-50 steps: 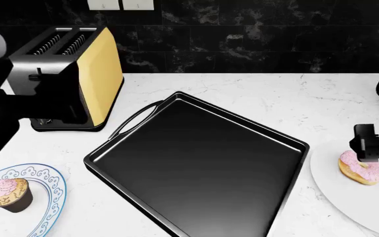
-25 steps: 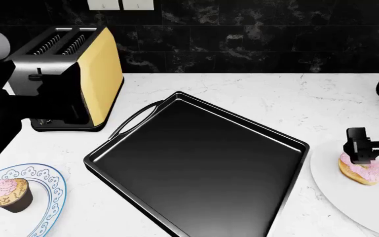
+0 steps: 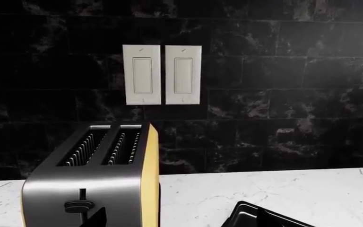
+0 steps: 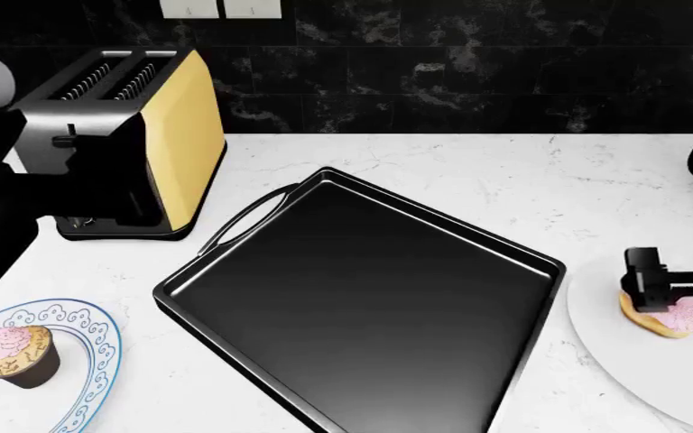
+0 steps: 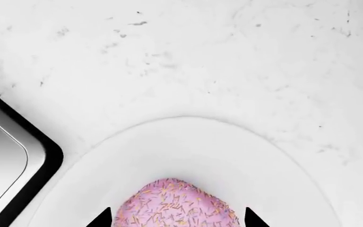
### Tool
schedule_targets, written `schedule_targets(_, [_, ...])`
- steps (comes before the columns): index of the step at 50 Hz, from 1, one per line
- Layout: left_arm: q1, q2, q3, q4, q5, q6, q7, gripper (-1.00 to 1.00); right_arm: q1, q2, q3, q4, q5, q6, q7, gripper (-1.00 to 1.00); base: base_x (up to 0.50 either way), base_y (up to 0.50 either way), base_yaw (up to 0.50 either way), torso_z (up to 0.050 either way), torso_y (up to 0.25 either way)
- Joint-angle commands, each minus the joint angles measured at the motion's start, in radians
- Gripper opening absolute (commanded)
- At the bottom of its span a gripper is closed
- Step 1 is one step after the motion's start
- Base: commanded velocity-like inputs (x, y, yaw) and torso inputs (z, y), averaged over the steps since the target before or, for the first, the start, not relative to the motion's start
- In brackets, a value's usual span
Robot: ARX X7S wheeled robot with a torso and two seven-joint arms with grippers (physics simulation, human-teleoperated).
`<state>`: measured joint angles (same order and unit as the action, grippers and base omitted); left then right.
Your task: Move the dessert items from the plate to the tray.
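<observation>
A yellow-sided toaster [image 4: 130, 135] stands on the white marble counter [image 4: 467, 171], well apart from the right pincer [image 4: 666, 290] and far to its left. Two wall switches [image 3: 162, 74] sit on black tile [image 3: 282, 94] above the toaster.

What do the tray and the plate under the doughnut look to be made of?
The tray looks like dark coated or enamelled metal: glossy black, with soft reflections and a thin raised rim. The plate under the doughnut looks like glazed white ceramic: smooth, plain, with faint shading at its rim. As renders, neither is certain.
</observation>
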<state>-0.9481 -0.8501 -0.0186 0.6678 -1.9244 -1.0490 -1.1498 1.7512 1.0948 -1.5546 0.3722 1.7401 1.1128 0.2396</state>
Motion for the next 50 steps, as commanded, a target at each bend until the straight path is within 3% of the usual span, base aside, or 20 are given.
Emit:
schedule_targets(1, [0.003, -0.001, -0.001, 0.003, 0.003, 0.007, 0.002, 1.0, -0.041, 0.003, -0.006, -0.007, -0.008, -0.035, -0.014, 1.0, 0.0, 0.0, 0.0, 0.0, 0.0])
schedule_targets(15, [0.011, -0.007, 0.001, 0.007, 0.008, 0.013, 0.001, 1.0, -0.043, -0.007, -0.006, -0.005, -0.021, -0.036, -0.032, 1.0, 0.0, 0.0, 0.0, 0.0, 0.0])
schedule_targets(16, [0.012, -0.008, 0.001, 0.008, 0.007, 0.013, 0.001, 1.0, -0.043, -0.006, -0.006, -0.005, -0.021, -0.035, -0.032, -1.0, 0.0, 0.0, 0.0, 0.0, 0.0])
schedule_targets(30, [0.025, -0.008, -0.001, 0.007, 0.024, 0.015, 0.013, 1.0, -0.002, -0.002, 0.003, -0.013, -0.019, 0.003, -0.023, -1.0, 0.0, 0.0, 0.0, 0.0, 0.0])
schedule_targets(41, [0.025, -0.003, 0.006, 0.004, 0.037, 0.017, 0.02, 1.0, 0.241, -0.008, 0.037, -0.024, -0.075, 0.186, -0.021, -1.0, 0.0, 0.0, 0.0, 0.0, 0.0])
schedule_targets(50, [0.037, -0.005, 0.0, 0.008, 0.039, 0.023, 0.026, 1.0, 0.343, -0.081, 0.024, 0.036, -0.195, 0.224, -0.141, -1.0, 0.0, 0.0, 0.0, 0.0, 0.0])
